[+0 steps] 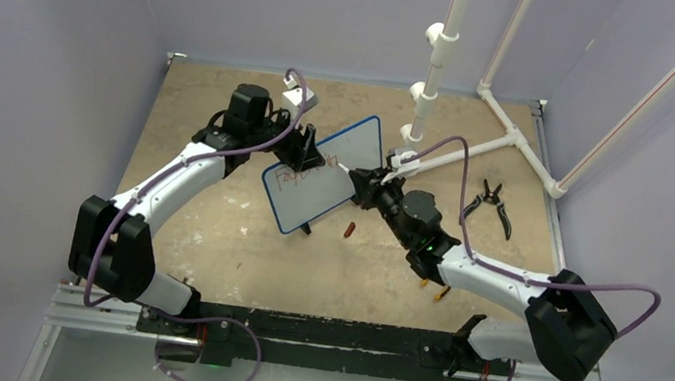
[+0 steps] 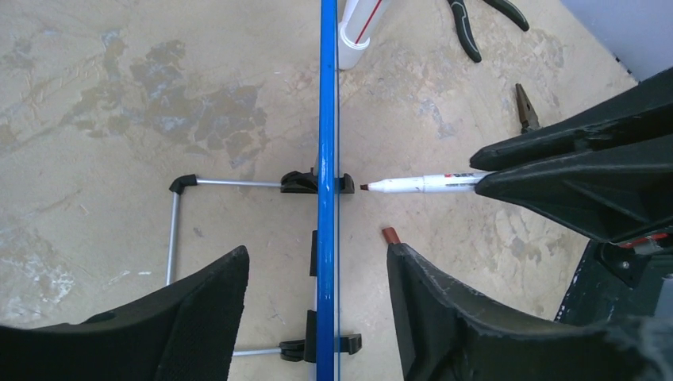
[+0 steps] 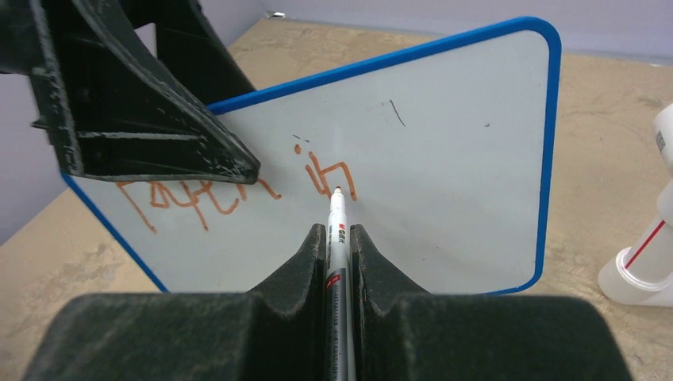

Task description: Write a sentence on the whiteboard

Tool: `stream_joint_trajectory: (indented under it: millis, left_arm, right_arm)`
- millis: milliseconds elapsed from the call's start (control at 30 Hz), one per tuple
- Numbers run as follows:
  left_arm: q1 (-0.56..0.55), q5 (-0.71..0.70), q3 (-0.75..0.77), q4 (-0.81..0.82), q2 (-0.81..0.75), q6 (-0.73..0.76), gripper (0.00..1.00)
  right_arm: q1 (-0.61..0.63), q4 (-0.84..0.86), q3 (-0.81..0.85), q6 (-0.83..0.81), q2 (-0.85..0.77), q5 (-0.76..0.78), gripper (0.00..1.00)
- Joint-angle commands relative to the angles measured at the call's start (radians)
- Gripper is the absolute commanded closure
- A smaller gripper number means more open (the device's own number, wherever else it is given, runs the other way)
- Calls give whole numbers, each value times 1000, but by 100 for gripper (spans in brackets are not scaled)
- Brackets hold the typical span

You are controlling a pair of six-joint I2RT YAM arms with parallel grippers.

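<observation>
The whiteboard (image 1: pixel 323 194) stands tilted on its black feet mid-table, its blue rim seen edge-on in the left wrist view (image 2: pixel 326 119). Red writing, the sentence (image 3: pixel 198 194), reads roughly "Faith in" on one line (image 1: pixel 301 178). My left gripper (image 2: pixel 316 252) is open and straddles the board's top edge, with a gap on each side (image 1: pixel 304 152). My right gripper (image 3: pixel 339 230) is shut on a white marker (image 3: pixel 337 214). The marker's tip (image 2: pixel 367 187) sits at the board's face, in front of the "n" of "in", a sliver off it in the left wrist view.
A red marker cap (image 1: pixel 348 229) lies on the table below the board (image 2: pixel 390 235). Black pliers (image 1: pixel 492 205) lie to the right. A white PVC pipe frame (image 1: pixel 436 67) stands behind the board, close to its right edge (image 3: pixel 647 262).
</observation>
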Motion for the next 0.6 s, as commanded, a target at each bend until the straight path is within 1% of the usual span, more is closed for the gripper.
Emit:
stream_joint_trajectory:
  millis: [0, 33, 67, 267, 367, 467, 567]
  left_arm:
    - [-4, -19, 17, 41, 10, -39, 31]
    - [-3, -23, 25, 39, 12, -41, 27]
    - [-3, -27, 36, 35, 18, -43, 26]
    - [-3, -20, 135, 6, 83, -46, 21]
    - [-4, -2, 173, 8, 119, -45, 20]
    - [-4, 18, 200, 7, 157, -45, 19]
    - [-7, 10, 208, 15, 185, -45, 18]
  right_arm:
    - [-27, -115, 70, -10, -81, -61, 100]
    - [-40, -150, 81, 8, -93, -82, 100]
    - [-53, -180, 89, 23, -106, -97, 100]
    - [-101, -281, 112, 61, -158, -135, 100]
    - [-159, -255, 74, 79, -183, -182, 100]
    - [-222, -193, 24, 109, -195, -257, 100]
    - [-243, -120, -18, 140, -181, -297, 100]
